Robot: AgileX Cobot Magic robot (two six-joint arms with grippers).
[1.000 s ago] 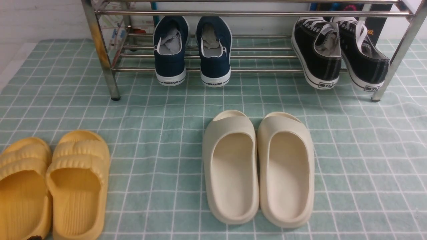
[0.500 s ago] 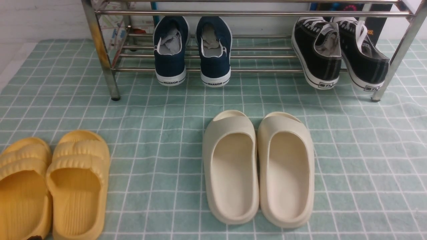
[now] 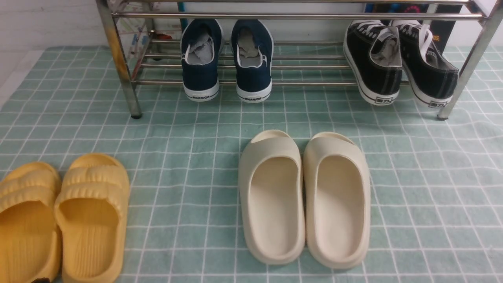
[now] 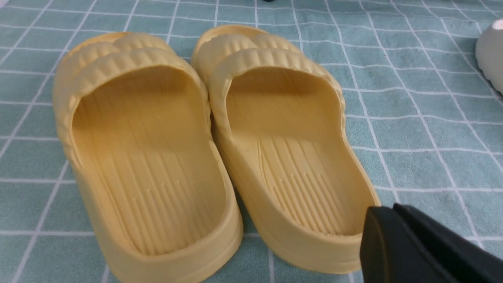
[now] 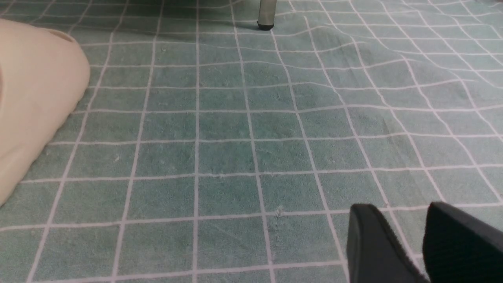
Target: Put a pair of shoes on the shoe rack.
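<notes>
The pair of navy-blue slip-on shoes, left one (image 3: 200,59) and right one (image 3: 253,59), rests side by side on the lower bars of the chrome shoe rack (image 3: 298,16), heels with "WARRIOR" tabs facing me and overhanging the front bar. Neither gripper shows in the front view. My left gripper (image 4: 393,208) is shut and empty, low over the mat beside the heel of a yellow slide (image 4: 275,137). My right gripper (image 5: 397,210) is open by a small gap and empty, low over bare mat. The navy shoes are out of both wrist views.
A pair of black lace-up sneakers (image 3: 375,59) sits on the rack's right end. Cream slides (image 3: 271,196) lie mid-mat; one edge shows in the right wrist view (image 5: 31,98). Yellow slides (image 3: 92,212) lie front left. A rack leg (image 5: 266,13) stands ahead of the right gripper.
</notes>
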